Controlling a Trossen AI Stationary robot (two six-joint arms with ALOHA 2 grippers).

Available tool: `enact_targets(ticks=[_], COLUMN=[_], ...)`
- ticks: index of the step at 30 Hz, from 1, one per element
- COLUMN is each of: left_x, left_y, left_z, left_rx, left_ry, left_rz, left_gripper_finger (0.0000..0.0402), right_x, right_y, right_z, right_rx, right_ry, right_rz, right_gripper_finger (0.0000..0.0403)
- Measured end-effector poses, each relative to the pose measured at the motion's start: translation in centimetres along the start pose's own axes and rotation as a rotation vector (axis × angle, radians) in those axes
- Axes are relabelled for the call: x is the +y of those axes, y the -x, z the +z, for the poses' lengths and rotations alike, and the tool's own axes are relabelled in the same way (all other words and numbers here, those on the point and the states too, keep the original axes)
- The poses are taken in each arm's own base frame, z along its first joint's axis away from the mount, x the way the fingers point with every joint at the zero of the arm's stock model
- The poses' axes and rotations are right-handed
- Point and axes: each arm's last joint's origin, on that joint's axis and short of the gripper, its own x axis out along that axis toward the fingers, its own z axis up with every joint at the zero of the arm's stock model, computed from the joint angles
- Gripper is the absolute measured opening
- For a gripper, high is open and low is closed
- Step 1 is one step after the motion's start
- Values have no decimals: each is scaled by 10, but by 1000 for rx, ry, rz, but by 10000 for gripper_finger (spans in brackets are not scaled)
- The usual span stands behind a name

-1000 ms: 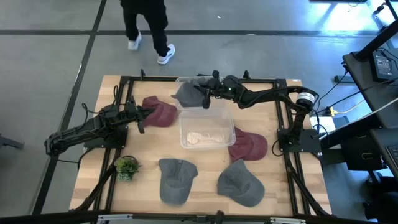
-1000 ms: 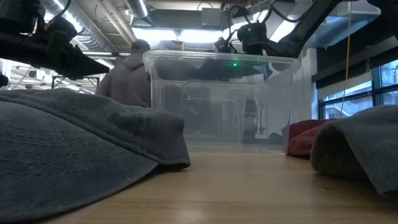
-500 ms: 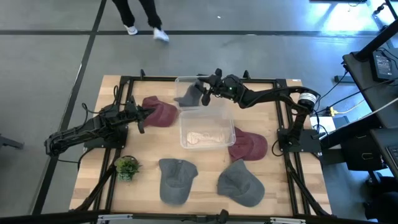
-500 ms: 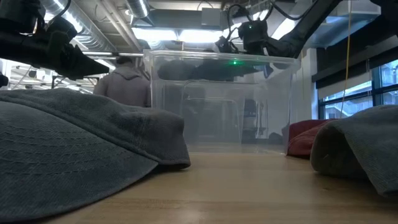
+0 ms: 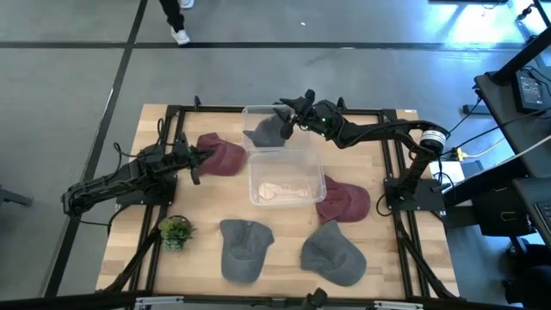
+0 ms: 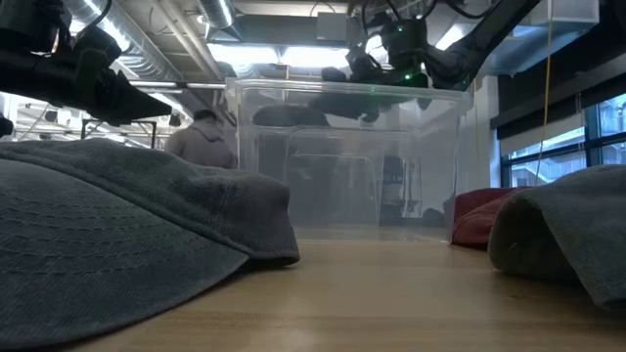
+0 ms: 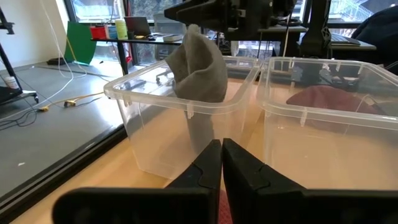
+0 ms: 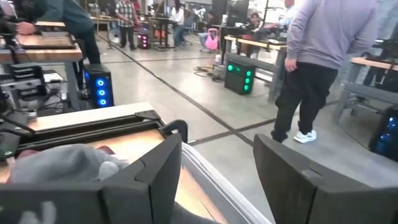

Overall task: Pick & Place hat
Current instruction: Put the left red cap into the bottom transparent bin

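A grey hat (image 5: 263, 131) lies draped over the rim of a clear bin (image 7: 143, 84) at the table's far middle, hanging partly inside it. My right gripper (image 5: 287, 115) stands open just above the hat; in its wrist view the gap between its fingers (image 8: 217, 144) holds nothing, and the hat (image 8: 62, 165) shows beside one finger. My left gripper (image 5: 198, 158) is shut at the left edge of a maroon hat (image 5: 222, 155) that lies on the table left of the bin. My right gripper has nothing between its fingers. The grey hat's crown (image 7: 194, 34) reaches up close to it, and I cannot tell whether a finger still touches it. My left gripper's shut tips (image 7: 222, 149) stand at the maroon hat's edge; I cannot tell whether they touch it.
A second clear bin (image 5: 320, 172) adjoins the first on its near side. A second maroon hat (image 5: 344, 200) lies right of it. Two grey hats (image 5: 245, 248) (image 5: 334, 254) lie near the front edge, a small plant (image 5: 176, 230) at front left. A person stands beyond the table (image 8: 323, 56).
My right gripper has opened and let go of the grey hat, then drawn back a little toward the far edge and up. The hat has settled onto the bin's rim. The person beyond the far edge has walked off.
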Motion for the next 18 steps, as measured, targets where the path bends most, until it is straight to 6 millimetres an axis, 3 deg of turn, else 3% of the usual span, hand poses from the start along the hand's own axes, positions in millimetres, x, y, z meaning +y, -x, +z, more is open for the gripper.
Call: enact_targets(ticks=[7, 12, 18], left_x=[0, 0, 0], left_y=[0, 0, 0], left_z=[0, 0, 0], left_rx=[0, -1, -2], left_ry=[8, 71, 76], left_rz=[-2, -3, -2], left_gripper_finger=[7, 11, 8], right_x=[-1, 0, 18], right_y=[2, 17, 53], right_z=[5, 36, 65], right_rx=[-14, -91, 15], right_ry=[24, 42, 196], right_rz=[-12, 9, 182], right_gripper_finger=[200, 200, 200])
